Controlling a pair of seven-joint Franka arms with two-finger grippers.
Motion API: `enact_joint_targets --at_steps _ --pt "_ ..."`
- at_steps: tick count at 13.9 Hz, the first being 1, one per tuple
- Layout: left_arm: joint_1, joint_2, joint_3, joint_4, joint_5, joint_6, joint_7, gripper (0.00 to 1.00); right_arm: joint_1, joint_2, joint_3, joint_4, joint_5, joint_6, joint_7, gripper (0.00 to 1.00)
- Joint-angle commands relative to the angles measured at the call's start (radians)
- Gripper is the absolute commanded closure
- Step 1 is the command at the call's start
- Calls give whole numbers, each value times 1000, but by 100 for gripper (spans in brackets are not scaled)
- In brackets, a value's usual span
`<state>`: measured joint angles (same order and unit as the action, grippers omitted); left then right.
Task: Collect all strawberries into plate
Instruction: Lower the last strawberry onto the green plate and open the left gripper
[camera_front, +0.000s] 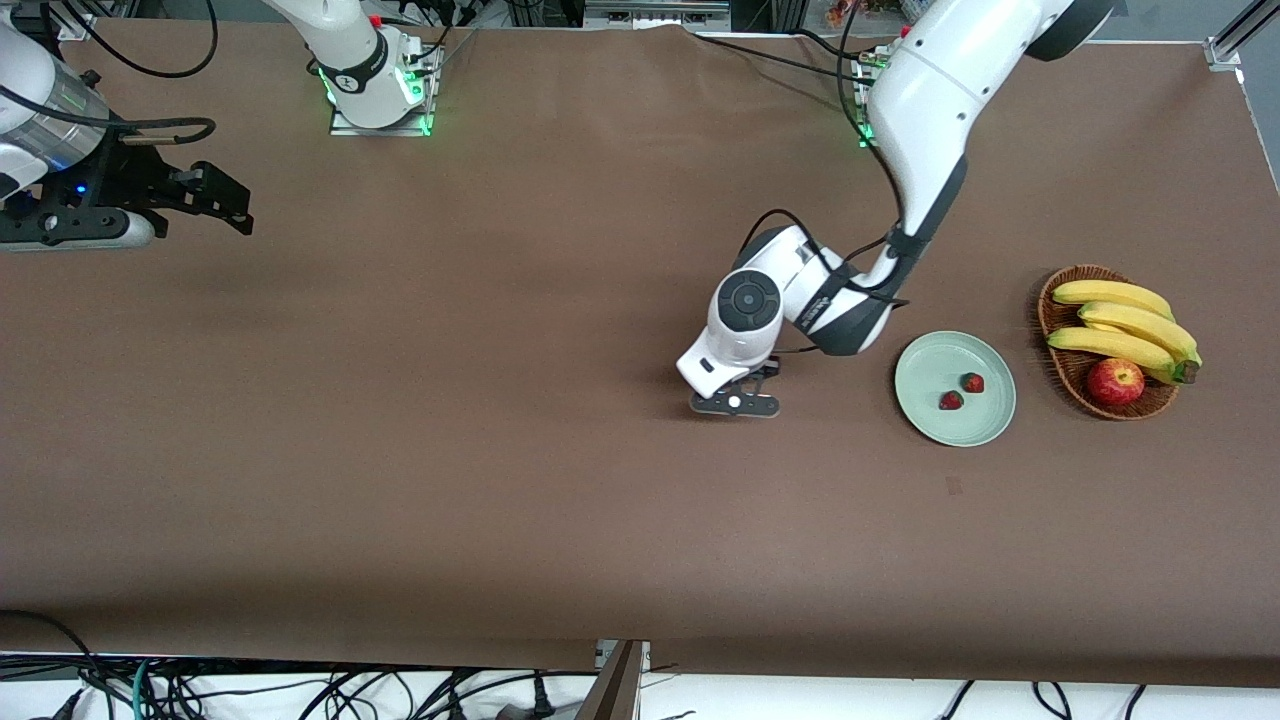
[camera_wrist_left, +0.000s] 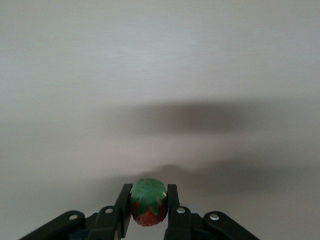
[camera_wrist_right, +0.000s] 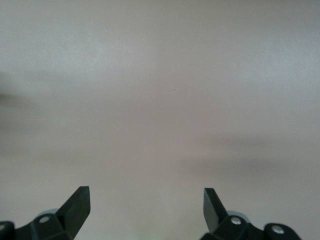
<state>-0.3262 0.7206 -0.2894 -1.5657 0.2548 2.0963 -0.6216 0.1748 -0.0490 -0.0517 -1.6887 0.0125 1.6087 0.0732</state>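
While two strawberries (camera_front: 962, 391) already lay in the plate (camera_front: 990, 425), close together near its middle, we found the third strawberry (camera_wrist_left: 148, 204) pinched between the fingers (camera_wrist_left: 122, 205) of the left gripper (camera_front: 738, 396), its green cap facing the wrist camera and its red body tucked low between the pads. From the front camera the berry itself was hidden under the hand, so we could not tell from there whether it had left the table (camera_front: 500, 480); the left wrist view showed only bare surface past it. We judged that the last pick was in hand, with the grasp made and the carry to the plate not yet done. That gripper stood low over the table, beside the plate toward the right arm's end. Near the plate, toward the left arm's end, sat a wicker basket (camera_front: 1062, 368) holding bananas (camera_front: 1120, 325) and an apple (camera_front: 1115, 381), which have no part in this job. The next move, as we saw it, called for a lift clear of the table, a short travel across to the plate, and a release low enough over its bare part that the berry would not roll out or knock the other two. The right gripper (camera_wrist_right: 146, 205) waited over its own end of the table, fingers spread wide and holding nothing
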Motion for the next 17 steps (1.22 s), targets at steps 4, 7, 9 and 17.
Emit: enact_joint_targets --at_steps 4,7,9,17 --pt "160 -113 6 -17 21 -301 368 94 -12 17 21 36 -16 17 -16 0" --pt "267 -115 4 -68 188 -344 488 91 -14 30 19 84 -14 5 -21 0" --pt "314 -119 1 -131 253 -309 496 91 -18 31 18 87 -16 -13 -21 0" --pt "424 -182 -14 -295 241 -120 493 0 -21 51 15 101 -23 -44 -10 0"
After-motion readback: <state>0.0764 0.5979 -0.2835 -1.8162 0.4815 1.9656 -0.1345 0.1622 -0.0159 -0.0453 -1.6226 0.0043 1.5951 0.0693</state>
